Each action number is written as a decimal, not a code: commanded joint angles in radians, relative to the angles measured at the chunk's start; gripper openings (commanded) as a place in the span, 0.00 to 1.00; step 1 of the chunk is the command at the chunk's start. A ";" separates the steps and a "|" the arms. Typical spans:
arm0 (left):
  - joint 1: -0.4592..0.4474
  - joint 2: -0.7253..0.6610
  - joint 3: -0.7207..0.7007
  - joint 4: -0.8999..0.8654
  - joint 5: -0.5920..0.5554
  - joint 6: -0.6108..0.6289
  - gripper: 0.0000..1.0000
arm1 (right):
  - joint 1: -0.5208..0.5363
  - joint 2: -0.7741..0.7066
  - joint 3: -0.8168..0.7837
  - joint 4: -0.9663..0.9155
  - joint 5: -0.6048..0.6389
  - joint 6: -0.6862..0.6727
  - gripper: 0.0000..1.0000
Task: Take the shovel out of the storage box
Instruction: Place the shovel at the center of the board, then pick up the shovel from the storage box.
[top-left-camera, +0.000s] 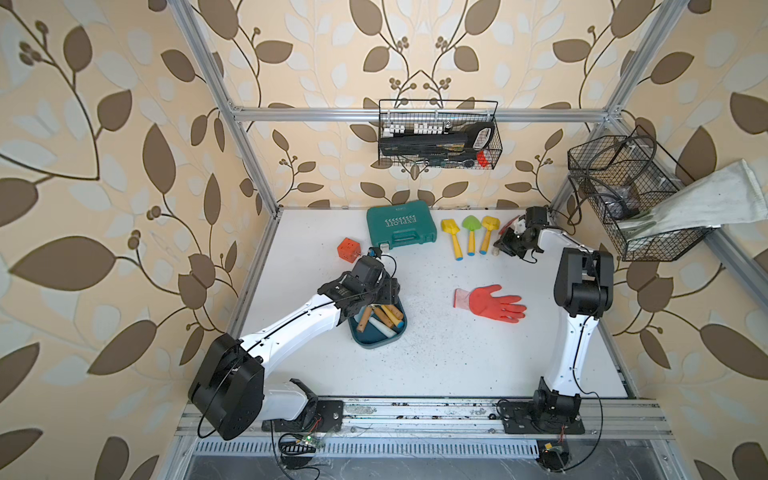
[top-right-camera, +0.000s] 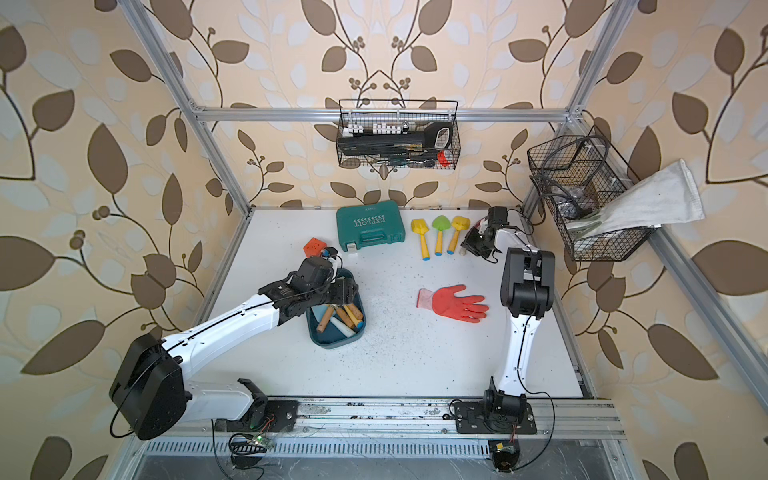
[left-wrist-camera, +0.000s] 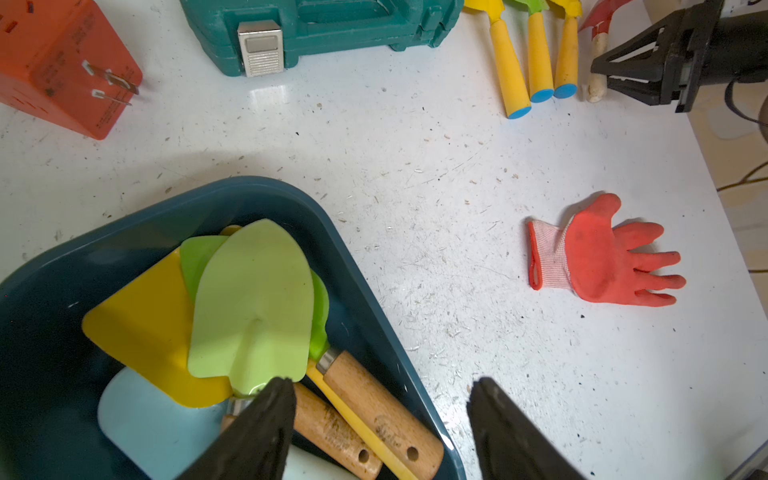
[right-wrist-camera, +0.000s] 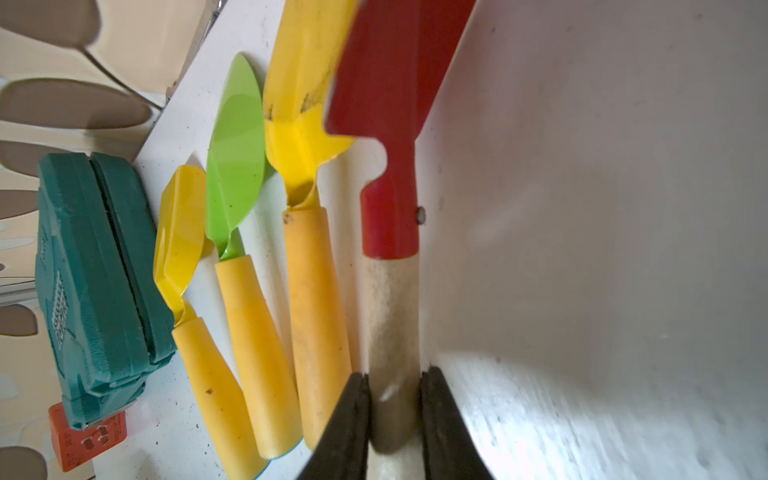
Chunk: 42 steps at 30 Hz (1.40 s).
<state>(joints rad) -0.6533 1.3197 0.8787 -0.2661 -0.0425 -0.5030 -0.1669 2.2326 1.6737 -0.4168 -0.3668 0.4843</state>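
So, left to right: the orange plug cube (top-left-camera: 348, 249) sits back left on the counter (top-left-camera: 457, 365), not involved. The left gripper (left-wrist-camera: 382, 386) hangs over the storage box (top-left-camera: 376, 341), fingers wide apart and holding nothing. One finger (left-wrist-camera: 266, 415) is down by the neck of the pale green shovel (left-wrist-camera: 253, 303), the other is outside the box wall over bare counter. That straddle looks like a poor line-up for a pinch, or just a parked pose. The box holds several shovels, blades overlapping: pale green on top, a yellow blade (left-wrist-camera: 141, 332) and a light blue blade (left-wrist-camera: 153, 419) under it, wooden handles crossed. The green case (top-left-camera: 401, 224) lies closed at the back. Beside it a row of three shovels (top-left-camera: 471, 235) is laid parallel, handles toward the robot, likely the drop-off zone. The red shovel (right-wrist-camera: 382, 104) is just beside that row's right end, well apart from the box, so it is out. The right gripper (right-wrist-camera: 395, 382) has its fingers nearly closed on the pale handle, touching both sides near its end, probably to lay it flush with the row. The orange glove (top-left-camera: 492, 303) lies alone mid-counter.
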 joint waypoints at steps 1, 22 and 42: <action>0.011 -0.015 0.006 0.026 0.005 -0.008 0.71 | -0.006 0.020 0.022 -0.007 0.015 -0.007 0.27; 0.012 0.024 0.062 -0.124 -0.098 -0.040 0.72 | 0.373 -0.829 -0.589 0.178 0.233 -0.039 0.53; 0.018 0.176 0.122 -0.265 -0.059 -0.181 0.49 | 0.587 -0.907 -0.716 0.140 0.237 -0.064 0.53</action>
<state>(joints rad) -0.6411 1.4887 0.9779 -0.4877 -0.1020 -0.6605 0.4152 1.3403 0.9676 -0.2695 -0.1490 0.4366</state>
